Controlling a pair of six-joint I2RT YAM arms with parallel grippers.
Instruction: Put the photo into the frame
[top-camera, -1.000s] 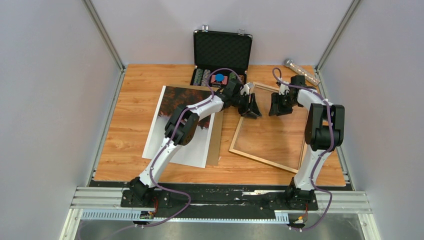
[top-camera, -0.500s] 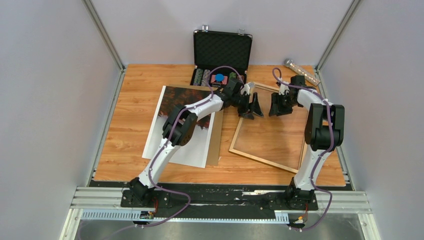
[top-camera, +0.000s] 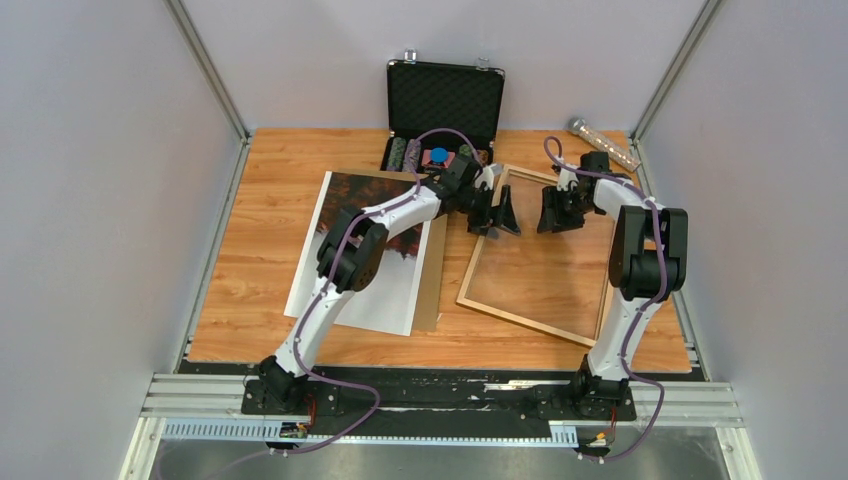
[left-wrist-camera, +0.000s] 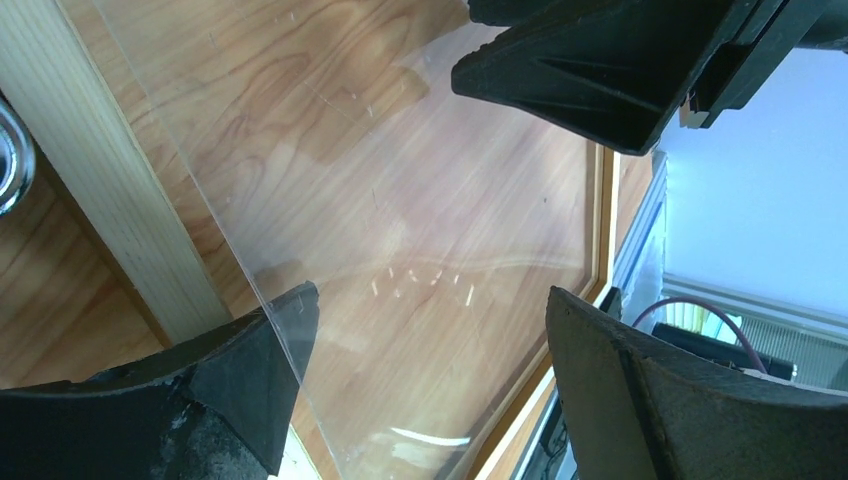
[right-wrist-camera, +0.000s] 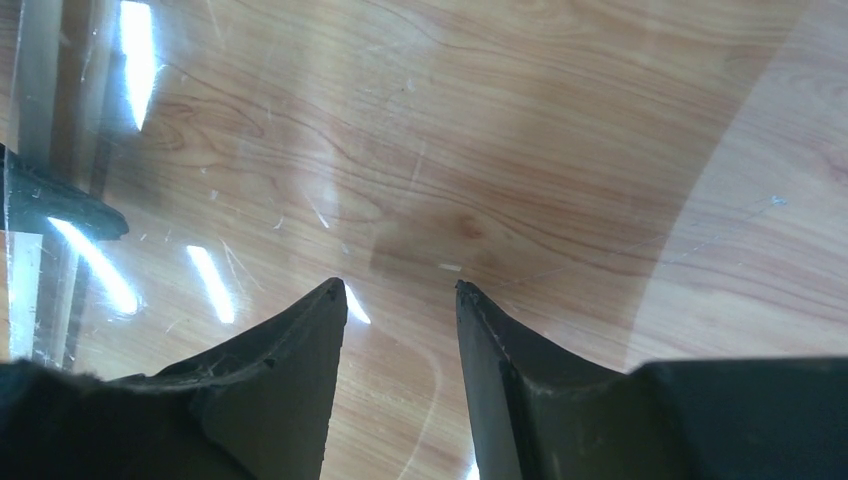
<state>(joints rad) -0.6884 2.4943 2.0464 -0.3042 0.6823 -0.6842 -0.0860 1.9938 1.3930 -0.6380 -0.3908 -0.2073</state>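
Wooden frame lies empty on the bench, left pincer open at the edge of its pane and right pincer open over the pane, while the photo lies face-up alongside, not yet inserted.

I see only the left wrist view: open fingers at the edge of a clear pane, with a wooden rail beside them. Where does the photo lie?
Observer: The photo lies picture side up, left of the frame, partly under the left arm.
Operator: Does the right end effector hold anything?
Observer: No. The right end effector is open and empty over the pane, facing the left end effector.
Operator: What stands beyond the frame?
Observer: An open black case, at the far edge of the table.
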